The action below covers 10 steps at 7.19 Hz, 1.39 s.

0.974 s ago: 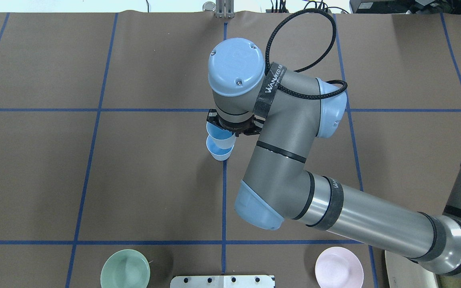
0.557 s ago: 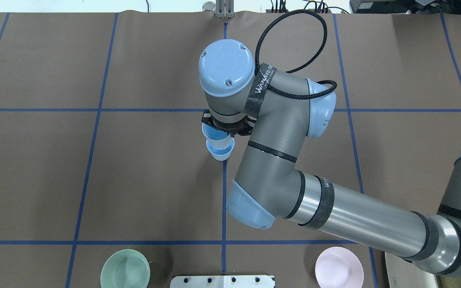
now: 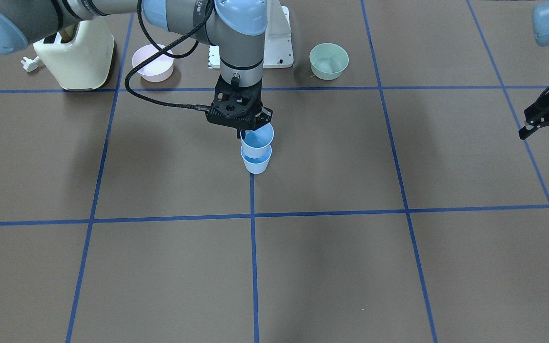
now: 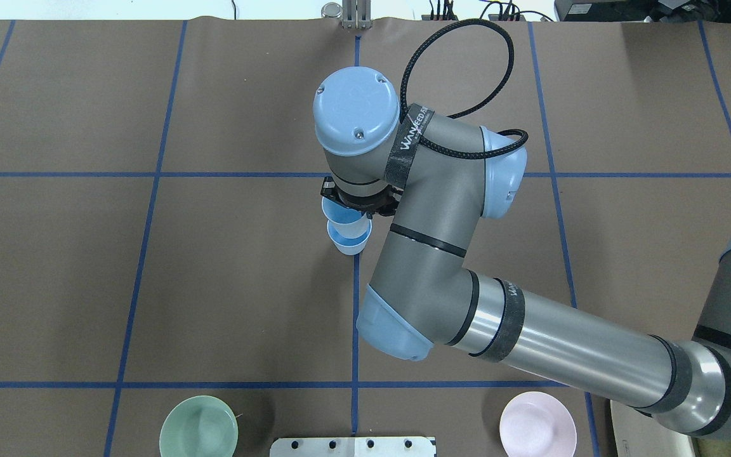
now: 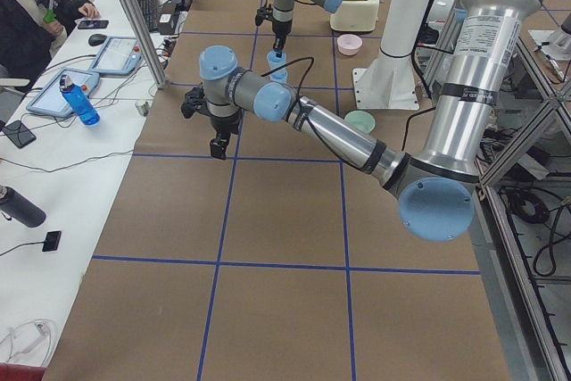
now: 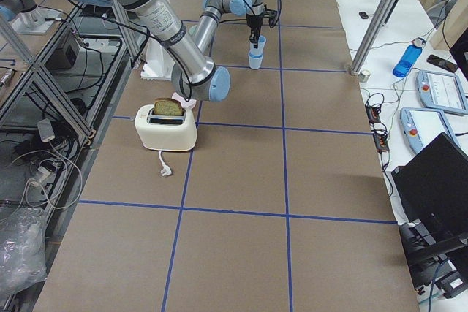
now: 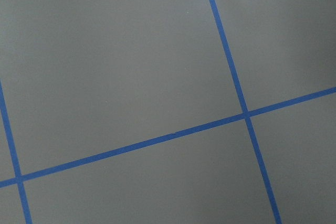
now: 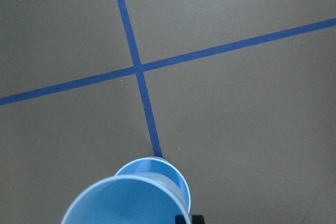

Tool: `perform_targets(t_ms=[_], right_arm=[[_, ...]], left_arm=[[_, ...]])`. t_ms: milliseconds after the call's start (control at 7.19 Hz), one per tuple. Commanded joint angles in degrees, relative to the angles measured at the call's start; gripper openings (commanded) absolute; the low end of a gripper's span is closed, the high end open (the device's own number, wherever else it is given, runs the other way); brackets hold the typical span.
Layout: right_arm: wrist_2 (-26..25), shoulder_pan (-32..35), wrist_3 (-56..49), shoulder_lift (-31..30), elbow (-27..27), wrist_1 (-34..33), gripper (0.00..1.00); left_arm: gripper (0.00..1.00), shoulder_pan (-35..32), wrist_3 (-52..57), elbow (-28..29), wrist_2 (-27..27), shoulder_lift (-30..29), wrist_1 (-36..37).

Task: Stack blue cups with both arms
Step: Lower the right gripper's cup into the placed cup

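Toaster (image 3: 75, 55), pink bowl (image 3: 153, 62) and green bowl (image 3: 329, 60) sit well apart from your right pincer (image 3: 246, 134), which clamps the upper cup (image 3: 258, 143), held just above the lower cup (image 3: 256, 165); left pincer (image 3: 546, 138) hangs spread, far aside.

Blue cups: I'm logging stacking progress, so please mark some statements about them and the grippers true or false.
1. The right gripper holds the upper blue cup above the lower blue cup. True.
2. The left gripper holds a cup. False: it is open and empty.
3. The lower blue cup stands on a blue tape line. True.
4. A blue cup sits in the mint-green bowl. False: the bowl stands apart from both cups.
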Motion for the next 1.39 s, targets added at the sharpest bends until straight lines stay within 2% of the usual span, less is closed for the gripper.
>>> perform_targets(t_ms=[0, 696, 835, 974, 1252], right_arm=[[-0.1, -0.2, 0.2, 0.0, -1.2, 1.5, 0.0], [-0.9, -0.5, 0.1, -0.4, -1.3, 3.5, 0.0], [-1.9, -0.6, 0.1, -0.6, -1.9, 4.8, 0.41], [-2.2, -0.6, -0.4, -0.8, -2.3, 5.1, 0.99], [-2.0, 0.9, -1.7, -0.7, -1.0, 4.9, 1.0]], left_arm=[[0.98, 0.0, -0.1, 0.1, 0.0, 0.0, 0.0], [0.98, 0.1, -0.1, 0.2, 0.1, 0.0, 0.0], [0.98, 0.1, -0.1, 0.2, 0.1, 0.0, 0.0], [0.98, 0.1, -0.1, 0.2, 0.1, 0.0, 0.0], [0.98, 0.2, -0.1, 0.2, 0.1, 0.0, 0.0]])
